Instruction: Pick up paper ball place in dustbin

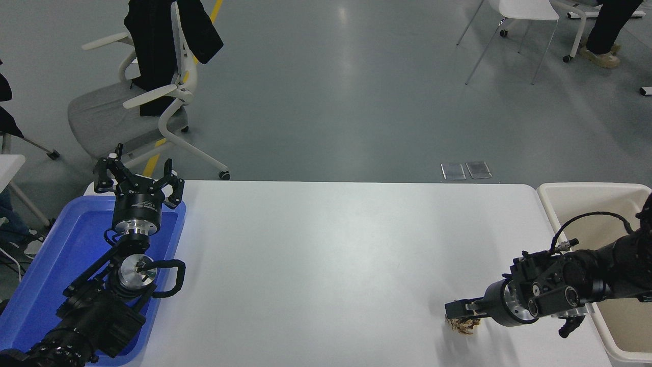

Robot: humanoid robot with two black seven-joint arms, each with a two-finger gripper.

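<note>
The tan-brown paper ball (464,326) lies on the white table (326,265) near its front right corner. My right gripper (460,312) comes in from the right, low over the table, and sits right on top of the ball, hiding its upper half. Its jaws look open around the ball, which still rests on the table. The cream dustbin (549,205) stands just off the table's right edge, behind my right arm. My left gripper (137,179) is parked open and empty over the blue tray at the lower left.
A blue plastic tray (35,275) sits at the table's left edge under my left arm. Beyond the far edge are a grey office chair (117,112) with a dark coat and a white chair (519,15) on the grey floor.
</note>
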